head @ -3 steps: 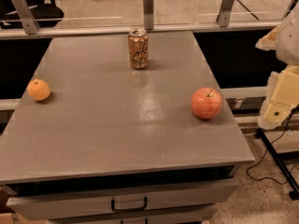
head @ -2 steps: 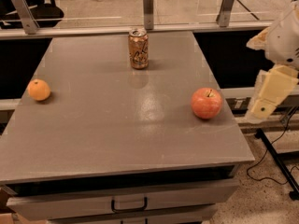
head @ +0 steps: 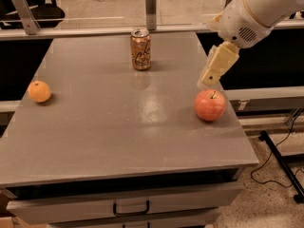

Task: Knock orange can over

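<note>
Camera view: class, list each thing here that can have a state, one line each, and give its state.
orange can: upright near the far edge of the table, nothing touching it.
gripper: in the air just above the apple, right of the can and apart from it.
apple: resting on the table, stem up.
orange fruit: resting near the left edge.
drawer: shut.

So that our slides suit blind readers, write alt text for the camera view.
A can stands upright near the far edge of a grey table, untouched. The robot's end effector hangs over the table's right side, close to a red apple and well apart from the can. An orange lies near the left edge.
</note>
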Controlling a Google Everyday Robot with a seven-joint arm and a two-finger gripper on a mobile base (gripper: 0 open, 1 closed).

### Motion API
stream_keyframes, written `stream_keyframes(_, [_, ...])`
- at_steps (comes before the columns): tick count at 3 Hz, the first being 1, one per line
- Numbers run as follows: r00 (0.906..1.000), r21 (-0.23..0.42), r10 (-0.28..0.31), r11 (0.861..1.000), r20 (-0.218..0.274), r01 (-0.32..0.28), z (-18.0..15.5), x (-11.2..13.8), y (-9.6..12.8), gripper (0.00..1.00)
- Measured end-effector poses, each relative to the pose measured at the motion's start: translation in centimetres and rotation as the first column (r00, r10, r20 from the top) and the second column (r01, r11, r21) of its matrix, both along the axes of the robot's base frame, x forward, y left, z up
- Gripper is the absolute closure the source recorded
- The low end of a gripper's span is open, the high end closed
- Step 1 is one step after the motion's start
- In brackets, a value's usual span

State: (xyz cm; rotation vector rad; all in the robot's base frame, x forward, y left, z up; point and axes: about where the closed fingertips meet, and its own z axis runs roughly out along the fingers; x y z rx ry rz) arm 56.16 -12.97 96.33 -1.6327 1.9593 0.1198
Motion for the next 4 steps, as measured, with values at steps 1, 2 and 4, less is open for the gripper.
stream_keyframes(1, [1.0, 0.0, 0.0, 1.0, 0.0, 0.0, 0.0, 0.0, 0.0, 0.0])
stream_keyframes(2, [0.9999, 0.067, 0.011, 0.998, 0.009, -0.011, -0.4, 1.7, 1.5, 0.0])
stream_keyframes(4, [0.9987, 0.278, 0.044, 0.959, 0.025, -0.049, -2.0, 8.2, 7.7, 0.0])
